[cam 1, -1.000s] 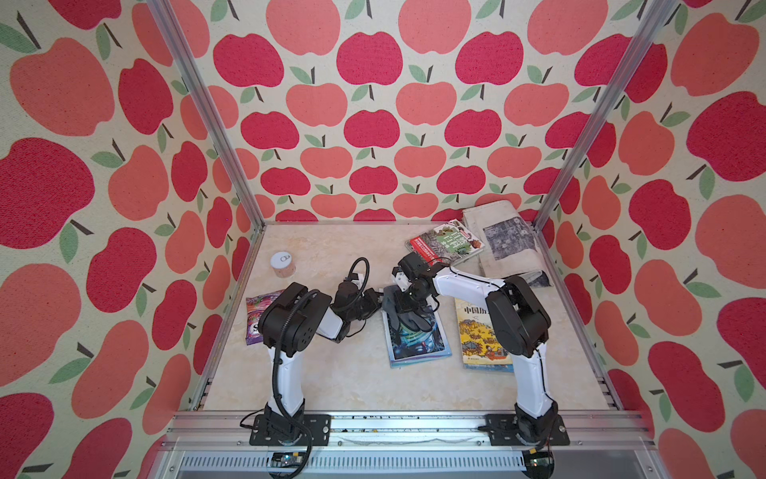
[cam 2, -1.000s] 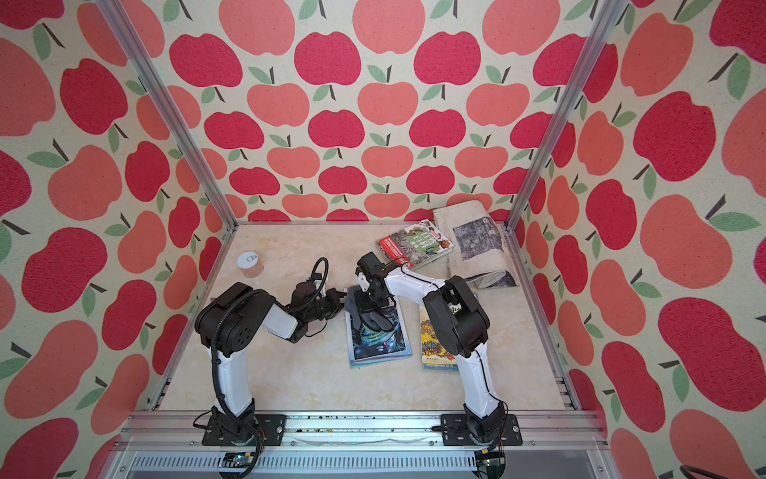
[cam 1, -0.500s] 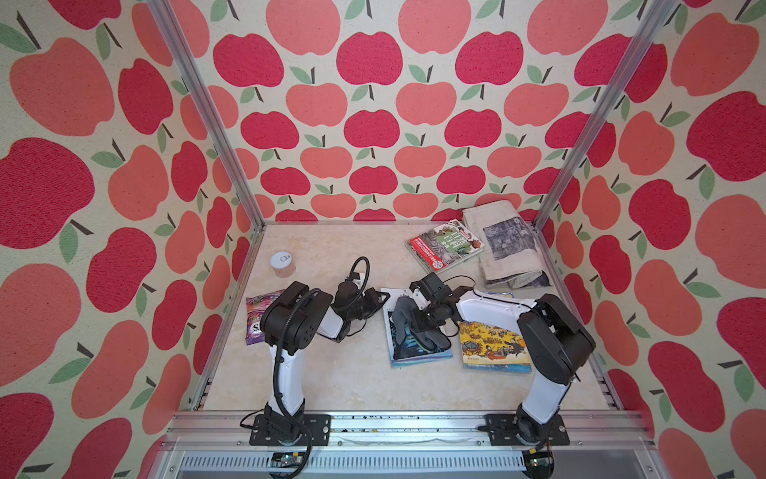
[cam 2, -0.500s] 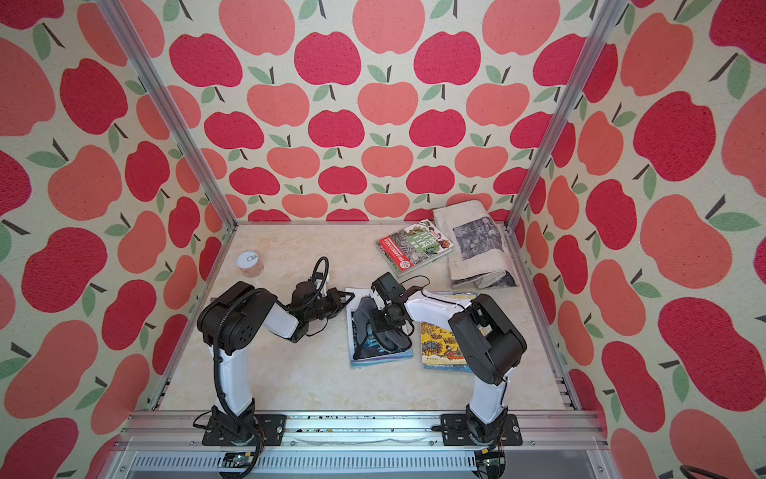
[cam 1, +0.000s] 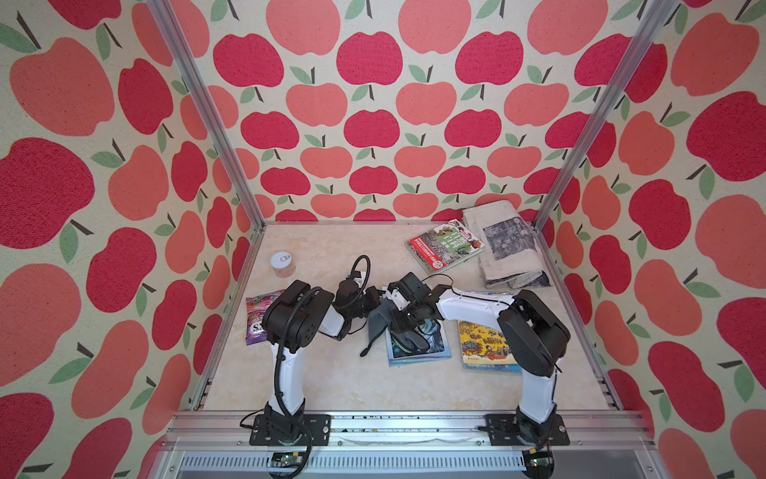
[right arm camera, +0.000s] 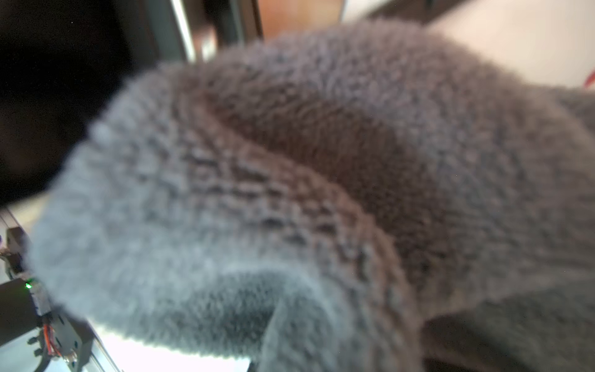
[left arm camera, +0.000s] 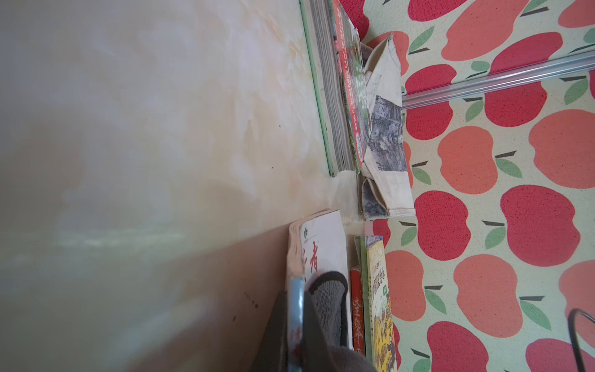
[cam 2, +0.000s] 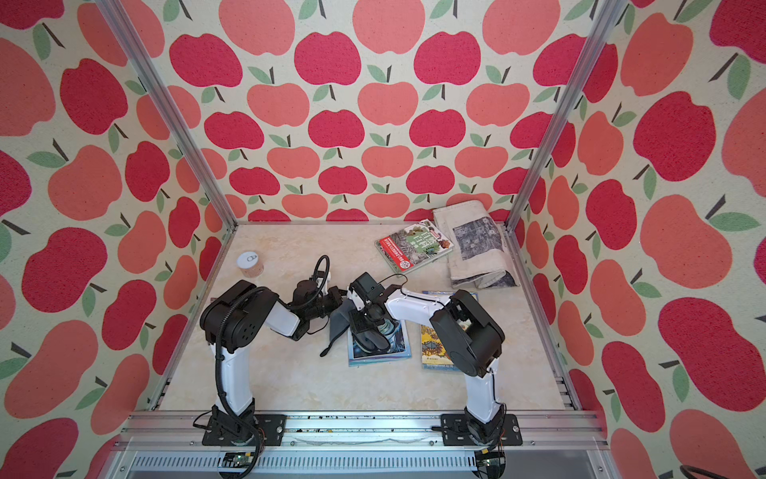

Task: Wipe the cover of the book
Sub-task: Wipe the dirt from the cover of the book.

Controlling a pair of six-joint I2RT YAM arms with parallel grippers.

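- A small round jar with a white lid (cam 1: 283, 263) stands upright near the left wall, well apart from the rest.
- A purple crinkled snack packet (cam 1: 258, 318) lies flat by the same wall, nearer the front.
- A thick paperback with a red-and-green cover (cam 1: 444, 244) lies at the rear right, touching a folded grey-printed cloth bag in the corner.
- A yellow picture book (cam 1: 483, 344) lies flat towards the front right.
- Red-apple wallpaper (cam 1: 373, 124) surrounds the cream marbled tabletop (cam 1: 331, 385).

Walls (cam 1: 373, 124): three, cream, printed with red and coral apples. Posts (cam 1: 207, 112): aluminium, at both rear corners. Surface (cam 1: 331, 385): cream, marble-look. Rail (cam 1: 393, 419): aluminium, along front edge.
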